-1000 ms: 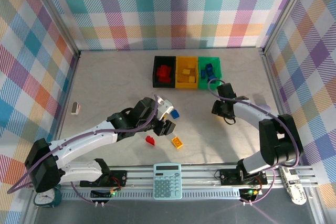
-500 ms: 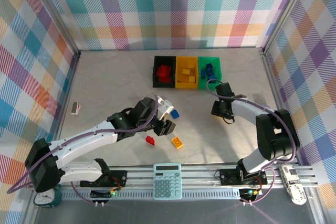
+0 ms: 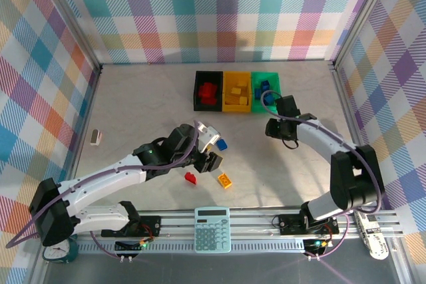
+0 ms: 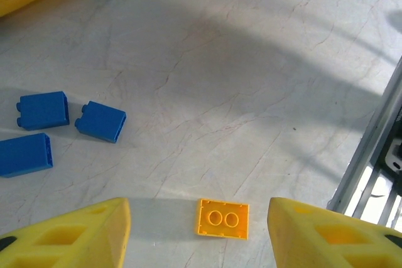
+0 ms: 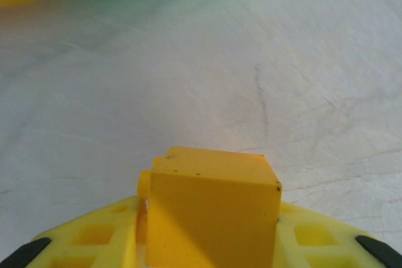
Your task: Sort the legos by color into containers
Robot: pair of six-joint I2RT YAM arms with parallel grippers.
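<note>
Right claw (image 5: pixel 210 246) pinches a yellow brick (image 5: pixel 213 205) just above the table (image 3: pixel 133 104). From my remote seat I see that it has drawn nearer the bins than a second ago and now hangs just in front of the green bin (image 3: pixel 266 74), its fingers tighter on the brick. The left claw (image 3: pixel 213 150) has hardly moved; its fingers are spread with nothing between them, above a loose yellow plate (image 4: pixel 223 219).

The black bin (image 3: pixel 208 106) holds red bricks (image 3: pixel 210 91), the yellow bin (image 3: pixel 237 108) holds yellow bricks (image 3: pixel 236 94), and the green bin holds blue bricks (image 3: pixel 264 88).

One stud of the held brick points to the left of the right wrist view; I cannot tell its long axis. The yellow plate lies studs down, its long axis across the left wrist view. Three blue legos (image 4: pixel 100 121) lie nearby, and a red lego (image 3: pixel 191 178) lies just left of the plate.
</note>
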